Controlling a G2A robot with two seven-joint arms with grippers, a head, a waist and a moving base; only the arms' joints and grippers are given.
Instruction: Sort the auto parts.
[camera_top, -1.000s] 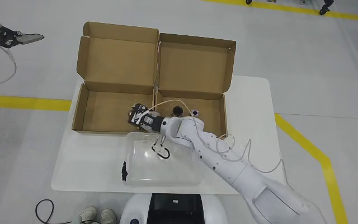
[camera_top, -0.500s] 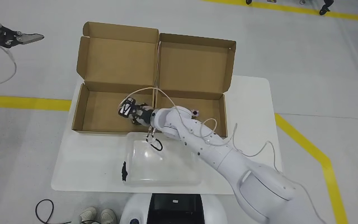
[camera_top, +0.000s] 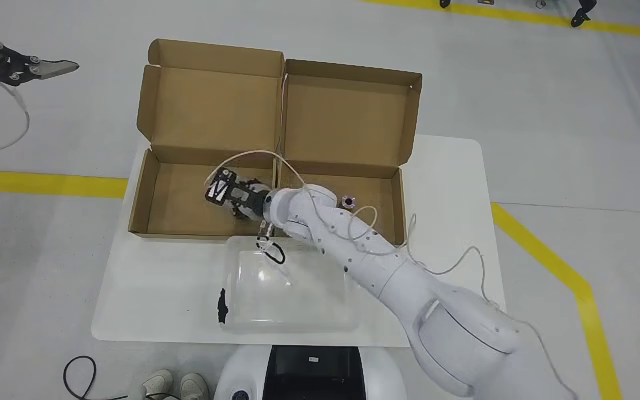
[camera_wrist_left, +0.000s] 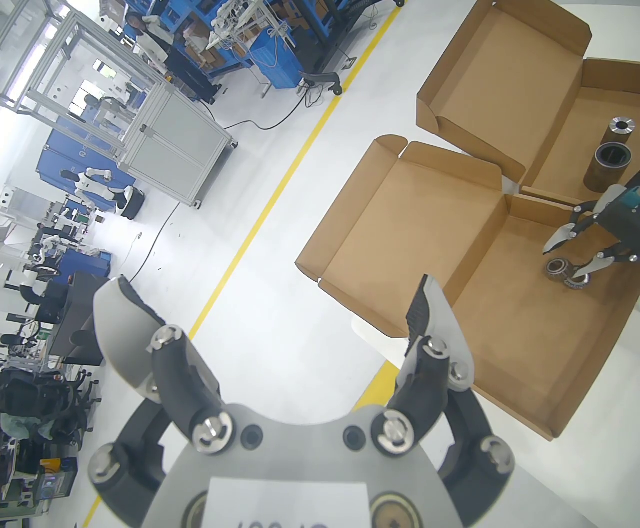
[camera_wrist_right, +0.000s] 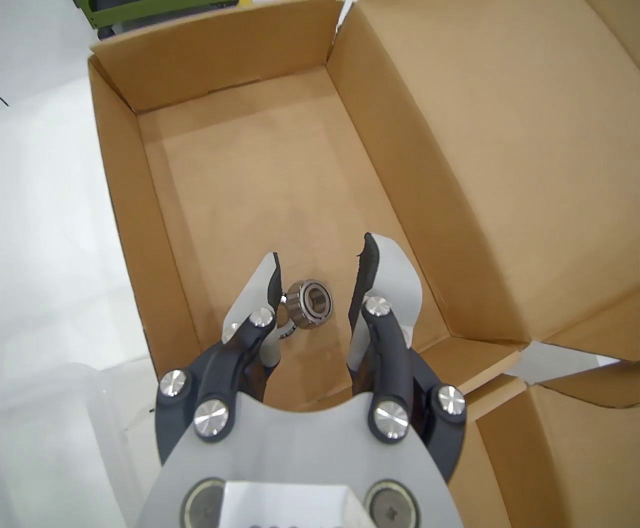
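Looking at my feeds, the right gripper (camera_wrist_right: 320, 255) sits down inside the left box (camera_top: 170, 200) with its fingers partly open, holding nothing. 2 bearings (camera_wrist_right: 310, 302) lie on the cardboard floor right at its fingertips, 1 half hidden behind a finger. My guess is bearings belong in this box, since the 2 dark sleeves (camera_wrist_left: 607, 162) stand apart in the right box (camera_top: 385, 200). My left gripper (camera_wrist_left: 275, 300) hangs off to the side over the floor, spread and also empty, probably parked out of the way.
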